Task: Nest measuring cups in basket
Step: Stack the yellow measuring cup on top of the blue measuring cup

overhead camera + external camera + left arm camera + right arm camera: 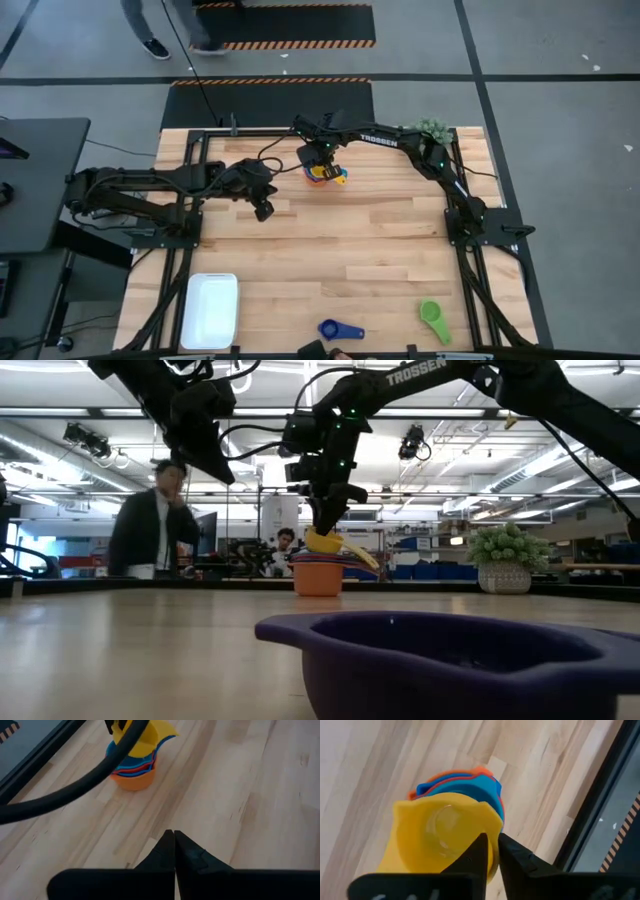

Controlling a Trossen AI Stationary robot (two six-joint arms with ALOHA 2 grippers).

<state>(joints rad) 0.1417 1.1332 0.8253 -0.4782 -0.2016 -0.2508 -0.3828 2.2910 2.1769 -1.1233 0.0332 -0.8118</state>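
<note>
From the right wrist, right pincer (pixel 491 851) is slightly open around yellow cup (pixel 440 835)'s rim atop stack.

The table (pixel 350 250) had a pale wooden top of joined planks. Around it lay a grey floor (pixel 560 90) crossed by dark lines, with two black mats (pixel 290 25) edged in orange-and-black stripes. A dark desk (pixel 35 180) stood beside the table. Beyond, a large open hall showed bright ceiling lights (pixel 40 455), and a person (pixel 150 525) in a dark jacket stood there. A potted plant (pixel 505 555) sat at the table's far edge.
</note>
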